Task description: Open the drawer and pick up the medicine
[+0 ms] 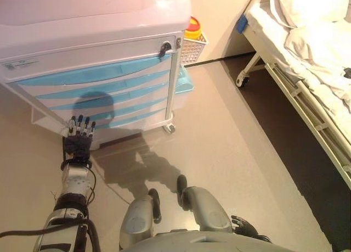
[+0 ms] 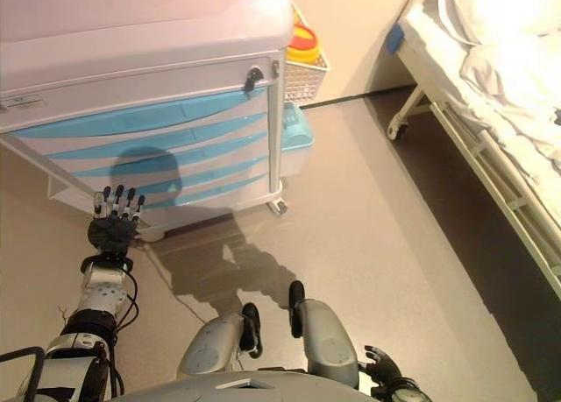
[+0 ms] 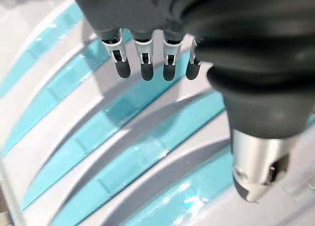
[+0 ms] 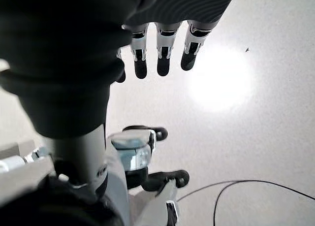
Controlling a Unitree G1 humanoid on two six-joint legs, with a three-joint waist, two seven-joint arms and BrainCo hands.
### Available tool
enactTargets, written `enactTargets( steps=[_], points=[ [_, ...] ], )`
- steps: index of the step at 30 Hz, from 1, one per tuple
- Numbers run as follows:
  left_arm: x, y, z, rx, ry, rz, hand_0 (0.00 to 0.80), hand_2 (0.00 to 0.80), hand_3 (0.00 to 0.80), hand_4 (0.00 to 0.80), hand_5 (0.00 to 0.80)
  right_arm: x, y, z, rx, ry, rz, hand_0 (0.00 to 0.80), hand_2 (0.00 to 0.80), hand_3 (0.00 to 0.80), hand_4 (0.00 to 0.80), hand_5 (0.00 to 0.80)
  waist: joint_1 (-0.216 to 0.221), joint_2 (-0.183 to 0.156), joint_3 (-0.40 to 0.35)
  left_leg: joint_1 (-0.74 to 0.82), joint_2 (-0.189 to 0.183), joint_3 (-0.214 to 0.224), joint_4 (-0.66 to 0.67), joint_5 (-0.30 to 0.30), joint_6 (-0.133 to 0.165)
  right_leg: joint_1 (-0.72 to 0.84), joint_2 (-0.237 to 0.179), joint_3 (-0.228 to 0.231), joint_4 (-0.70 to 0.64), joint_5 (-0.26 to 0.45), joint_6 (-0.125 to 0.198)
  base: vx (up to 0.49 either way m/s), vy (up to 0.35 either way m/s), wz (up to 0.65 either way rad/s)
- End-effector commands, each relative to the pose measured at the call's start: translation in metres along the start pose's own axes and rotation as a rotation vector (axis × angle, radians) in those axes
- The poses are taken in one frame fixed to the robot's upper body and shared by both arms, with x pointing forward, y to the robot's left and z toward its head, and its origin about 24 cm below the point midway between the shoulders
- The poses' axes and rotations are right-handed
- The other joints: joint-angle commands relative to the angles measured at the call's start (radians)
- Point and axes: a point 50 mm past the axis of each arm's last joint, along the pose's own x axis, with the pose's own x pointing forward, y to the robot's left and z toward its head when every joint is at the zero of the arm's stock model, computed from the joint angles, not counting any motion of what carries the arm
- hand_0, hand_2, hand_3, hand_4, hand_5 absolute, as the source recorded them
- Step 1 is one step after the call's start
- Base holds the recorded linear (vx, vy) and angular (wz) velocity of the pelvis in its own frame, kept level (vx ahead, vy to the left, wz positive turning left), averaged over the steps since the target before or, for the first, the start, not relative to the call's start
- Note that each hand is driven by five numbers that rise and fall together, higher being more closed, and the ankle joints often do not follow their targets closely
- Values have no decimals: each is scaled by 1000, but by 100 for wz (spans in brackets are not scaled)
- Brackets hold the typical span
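Left hand (image 1: 77,144) I've got raised, fingers straight, just short of the cart's lower blue drawers (image 1: 118,108), seemingly lining up; right hand (image 2: 383,366) hangs relaxed.

The medicine shows in no view; every drawer (image 1: 104,73) of the cabinet (image 1: 93,32) is closed, so what lies inside is hidden. The cabinet's top and left side run past the picture's edge. The right robot hand (image 2: 383,365) sits at the bottom edge, partly cut off. The bed (image 1: 307,60) is cut by the right edge. The yellow container (image 1: 193,28) in the wire basket (image 1: 193,49) is half hidden behind the cabinet.
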Motion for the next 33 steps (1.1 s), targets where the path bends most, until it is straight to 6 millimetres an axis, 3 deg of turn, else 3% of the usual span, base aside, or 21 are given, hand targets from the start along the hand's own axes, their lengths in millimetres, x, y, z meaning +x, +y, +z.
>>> enactTargets(
  steps=[1, 9, 15, 22, 27, 33],
  points=[
    [6, -6, 6, -4, -36, -12, 0, 0, 0, 0, 0, -7, -10, -3, -64, -60, -35, 0, 0, 0, 0, 0, -2, -2, -40, -131, -21, -38, 11, 139, -21, 49, -49, 15, -58, 91, 54, 8, -25, -16],
    [22, -30, 3, 5, -25, -36, 0, 0, 0, 0, 0, -7, 17, 55, -94, -348, -45, 0, 0, 0, 0, 0, -24, -30, 2, -148, -10, -25, 33, 112, -17, 30, -45, 20, -52, 98, 57, -29, -33, -10],
    [27, -41, 3, -60, -53, -41, 0, 0, 0, 0, 0, -14, 34, 81, -107, -488, -22, 0, 0, 0, 0, 0, -25, -52, 21, -166, -11, -24, 40, 102, -13, 11, -40, 16, -61, 109, 66, -51, -35, -6],
    [30, -43, 13, -98, -103, -41, 0, 0, 0, 0, 0, -24, 46, 101, -107, -604, 32, 0, 0, 0, 0, 0, -17, -86, 34, -193, -4, -26, 60, 96, -11, -1, -35, 4, -69, 126, 77, -17, -45, 2],
    [33, -43, 27, -107, -145, -52, 0, 0, 0, 0, 0, -27, 53, 103, -100, -618, 71, 0, 0, 0, 0, 0, -8, -107, 43, -207, 2, -32, 90, 76, -9, -2, -29, -5, -71, 130, 84, 8, -24, -2],
    [40, -60, 53, -88, -217, -162, 0, 0, 0, 0, 0, -26, 61, 93, -92, -577, 111, 0, 0, 0, 0, 0, -2, -128, 48, -228, 4, -41, 96, 70, -6, -15, -20, -3, -80, 137, 89, -6, -9, 0]
  ],
)
